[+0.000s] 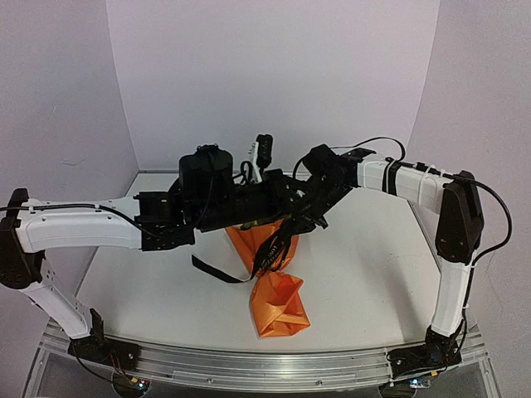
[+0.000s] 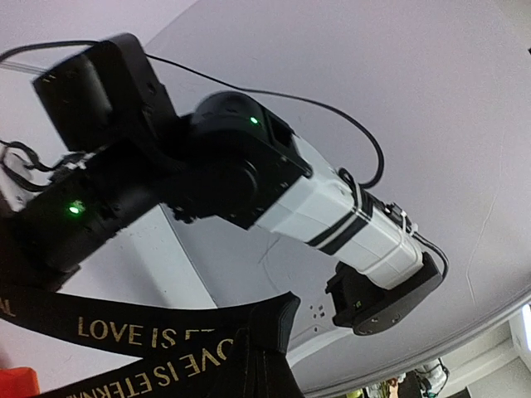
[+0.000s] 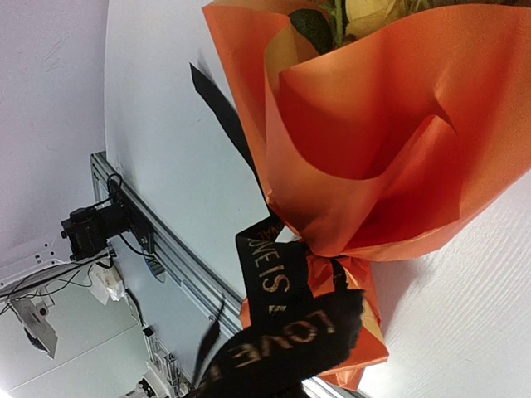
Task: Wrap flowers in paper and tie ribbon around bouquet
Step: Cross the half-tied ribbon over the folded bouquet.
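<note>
Both of my grippers are pinched tight, and each looks to have an end of the ribbon (image 3: 267, 269): my left gripper (image 2: 264, 355) has the lettered band running into its closed fingers, and my right gripper (image 3: 286, 356) has it bunched at its tips. I hold them close together above the bouquet (image 1: 278, 303), which lies on the table (image 1: 373, 274) between my arms. The ribbon circles the gathered neck of the paper (image 3: 390, 157), away from the flowers (image 3: 369, 12) at the wide end, so I judge the knot needs both ends taut; a loose tail trails to my left
</note>
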Robot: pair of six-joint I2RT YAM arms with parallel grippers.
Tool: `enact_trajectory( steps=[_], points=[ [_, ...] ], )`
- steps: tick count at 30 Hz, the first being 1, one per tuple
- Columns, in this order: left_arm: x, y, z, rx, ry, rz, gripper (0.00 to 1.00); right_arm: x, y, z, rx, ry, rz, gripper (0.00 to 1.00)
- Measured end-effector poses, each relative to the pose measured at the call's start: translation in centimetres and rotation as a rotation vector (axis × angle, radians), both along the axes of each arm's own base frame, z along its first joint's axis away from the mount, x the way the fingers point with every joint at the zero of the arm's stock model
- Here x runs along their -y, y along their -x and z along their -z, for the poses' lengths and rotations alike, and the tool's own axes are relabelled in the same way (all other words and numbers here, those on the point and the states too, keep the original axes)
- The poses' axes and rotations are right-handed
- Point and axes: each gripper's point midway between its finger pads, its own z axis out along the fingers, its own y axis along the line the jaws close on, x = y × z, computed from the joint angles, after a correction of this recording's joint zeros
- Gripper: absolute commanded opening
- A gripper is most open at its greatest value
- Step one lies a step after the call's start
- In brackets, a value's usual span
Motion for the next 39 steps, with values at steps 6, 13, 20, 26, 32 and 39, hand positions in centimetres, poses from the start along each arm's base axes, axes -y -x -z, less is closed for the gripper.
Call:
enact_trajectory(
  steps=[6, 13, 20, 26, 32, 39],
  points=[
    [2.7, 0.2, 0.9, 0.017, 0.042, 0.036, 0.00, 0.0, -0.5, 0.5, -0.019, 0.008, 0.017, 0.00],
    [2.2, -1.0, 0.5, 0.069, 0.090, -0.036, 0.00, 0.0, -0.4, 0.5, -0.028, 0.005, 0.018, 0.00],
    [-0.8, -1.2, 12.5, 0.029, -0.101, -0.103, 0.00, 0.3, 0.2, 1.1, -0.049, 0.013, 0.013, 0.00],
    [-1.7, -0.3, 18.0, 0.025, -0.193, -0.130, 0.00, 1.6, 1.7, 2.5, -0.089, 0.054, 0.007, 0.00],
    [-0.8, 0.2, 18.0, 0.047, -0.174, -0.126, 0.40, 2.1, 2.2, 1.8, -0.077, 0.058, 0.008, 0.00],
    [-2.3, 0.1, 17.9, 0.084, -0.214, -0.148, 0.47, 2.9, 3.2, 0.3, -0.038, 0.086, -0.005, 0.00]
  ],
)
